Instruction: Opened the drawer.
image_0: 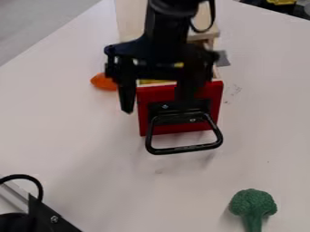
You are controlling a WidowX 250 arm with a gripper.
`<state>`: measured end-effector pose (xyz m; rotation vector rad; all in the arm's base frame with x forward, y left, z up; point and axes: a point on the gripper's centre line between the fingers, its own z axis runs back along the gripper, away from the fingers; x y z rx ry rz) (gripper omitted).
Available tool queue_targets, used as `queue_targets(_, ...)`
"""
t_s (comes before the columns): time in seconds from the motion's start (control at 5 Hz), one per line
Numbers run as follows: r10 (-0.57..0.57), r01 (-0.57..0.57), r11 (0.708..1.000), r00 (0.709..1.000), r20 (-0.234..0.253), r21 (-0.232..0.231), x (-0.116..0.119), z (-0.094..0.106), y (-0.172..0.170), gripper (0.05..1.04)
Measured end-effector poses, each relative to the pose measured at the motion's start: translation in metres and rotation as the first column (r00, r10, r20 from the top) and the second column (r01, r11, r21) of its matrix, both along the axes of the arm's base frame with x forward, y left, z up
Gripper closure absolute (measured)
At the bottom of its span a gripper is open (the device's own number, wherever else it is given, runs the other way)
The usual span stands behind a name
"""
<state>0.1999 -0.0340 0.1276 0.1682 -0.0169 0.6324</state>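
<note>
The drawer [180, 129] lies behind and below the jaws, its red front partly screened by one of them, its black handle [184, 149] on the camera side of them. The jaws stand spread; whether either touches the front, I cannot tell. The handle's long bar runs roughly crosswise, much as the jaws are spaced. The drawer looks drawn out from the cabinet [130, 20], so a clear retreat likely comes next. An orange thing [102, 82] sits beside the left jaw in view.
</note>
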Motion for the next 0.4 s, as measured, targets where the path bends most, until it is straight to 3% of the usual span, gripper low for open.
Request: queue_targets(0.4, -0.029, 0.03, 0.999, 0.999, -0.019, 0.021, -0.0059, -0.0062, 0.0006, 0.098)
